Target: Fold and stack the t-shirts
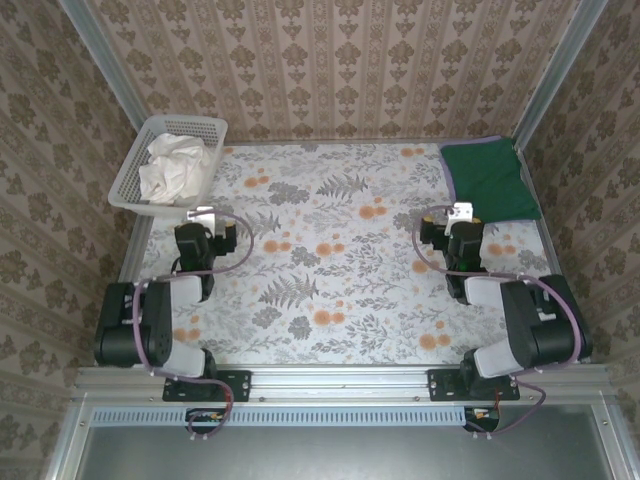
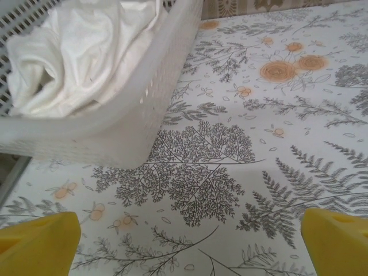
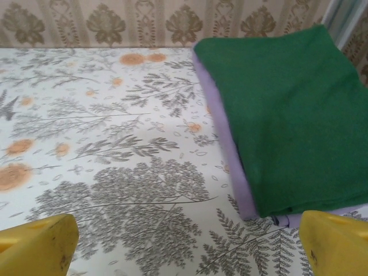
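Note:
A cream-white t-shirt (image 1: 172,166) lies crumpled inside the white mesh basket (image 1: 134,184) at the far left; the left wrist view shows this shirt (image 2: 86,52) bunched behind the basket wall (image 2: 138,126). The dark green t-shirt (image 1: 490,180) lies folded flat on top of a folded purple one at the far right corner, and in the right wrist view the green shirt (image 3: 287,121) lies ahead and to the right. My left gripper (image 1: 202,216) stands open just in front of the basket, holding nothing. My right gripper (image 1: 460,213) is open just left of the green shirt, nothing between its yellow fingertips (image 3: 37,244).
A floral cloth (image 1: 340,250) covers the table between the two arms. Patterned walls enclose the back and both sides. The basket overhangs the table's far left corner. A metal rail (image 1: 340,380) runs along the near edge.

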